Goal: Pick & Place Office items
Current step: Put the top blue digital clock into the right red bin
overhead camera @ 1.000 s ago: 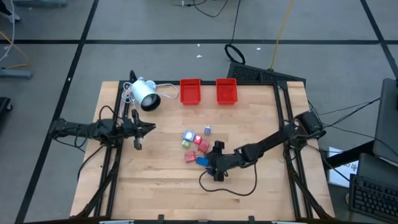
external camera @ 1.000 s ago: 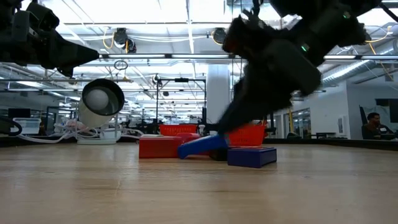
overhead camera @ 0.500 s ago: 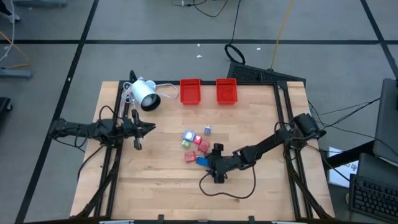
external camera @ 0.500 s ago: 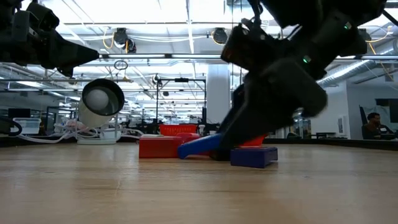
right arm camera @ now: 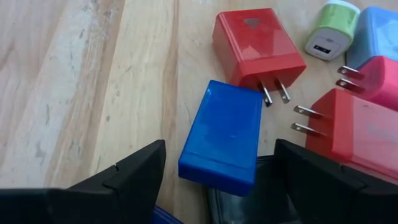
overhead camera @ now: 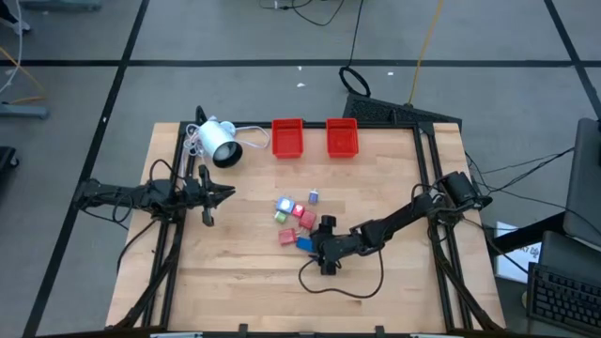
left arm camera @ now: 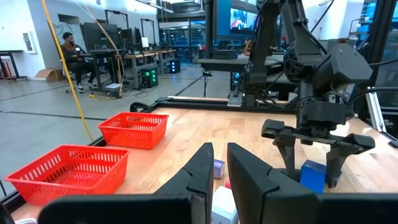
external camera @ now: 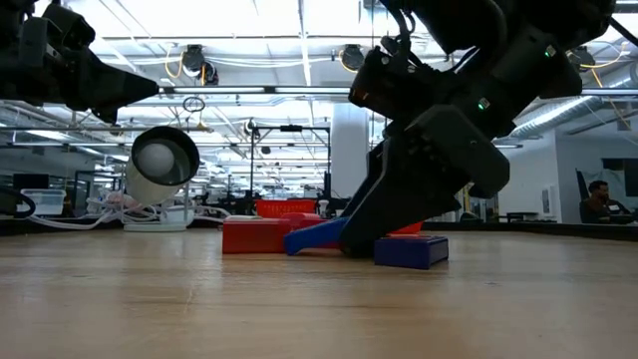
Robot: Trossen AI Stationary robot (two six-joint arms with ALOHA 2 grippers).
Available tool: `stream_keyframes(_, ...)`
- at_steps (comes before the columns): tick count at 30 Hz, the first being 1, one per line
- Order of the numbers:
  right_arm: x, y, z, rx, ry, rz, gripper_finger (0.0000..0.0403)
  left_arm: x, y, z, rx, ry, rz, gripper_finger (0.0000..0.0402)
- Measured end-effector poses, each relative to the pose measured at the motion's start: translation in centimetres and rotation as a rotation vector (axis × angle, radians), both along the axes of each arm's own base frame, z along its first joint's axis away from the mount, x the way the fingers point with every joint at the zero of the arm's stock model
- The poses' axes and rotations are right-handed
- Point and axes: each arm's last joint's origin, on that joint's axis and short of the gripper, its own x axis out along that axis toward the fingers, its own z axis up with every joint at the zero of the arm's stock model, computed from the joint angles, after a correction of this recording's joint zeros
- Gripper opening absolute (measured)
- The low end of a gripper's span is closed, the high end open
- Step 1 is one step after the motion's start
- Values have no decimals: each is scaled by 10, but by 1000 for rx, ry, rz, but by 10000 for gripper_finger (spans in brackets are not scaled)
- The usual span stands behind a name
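Wooden table [overhead camera: 235, 272] overhead hides what right wrist view shows: right claw [right arm camera: 211, 180] spread wide, empty, straddling blue block [right arm camera: 222, 137].

2 red trays [overhead camera: 287, 138], 2 grippers [overhead camera: 321, 252]

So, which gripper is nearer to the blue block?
Right. The right gripper is open around the blue block; the left gripper waits far off near the table's left edge.

Between the right claw's [right arm camera: 211, 180] matt dark plastic fingers [right arm camera: 124, 180], a glossy smooth blue plastic block [right arm camera: 222, 137] is lying on the grained wooden worktop [right arm camera: 81, 81]; beyond it, a shiny red plug [right arm camera: 256, 46] is showing bare metal prongs [right arm camera: 273, 93].
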Motion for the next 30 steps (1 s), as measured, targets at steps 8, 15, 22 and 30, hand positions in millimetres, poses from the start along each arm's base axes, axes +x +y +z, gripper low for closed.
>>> stream_keyframes(8, 0, 0, 0, 2, 1, 1, 264, 0, 0, 0, 0, 0, 0, 47)
stream_keyframes(15, 0, 0, 0, 2, 1, 1, 246, 0, 0, 0, 0, 0, 0, 47)
stream_keyframes(22, 0, 0, 0, 2, 1, 1, 235, 0, 0, 0, 0, 0, 0, 47)
stream_keyframes(30, 0, 0, 0, 3, 1, 2, 219, 0, 0, 0, 0, 0, 0, 47)
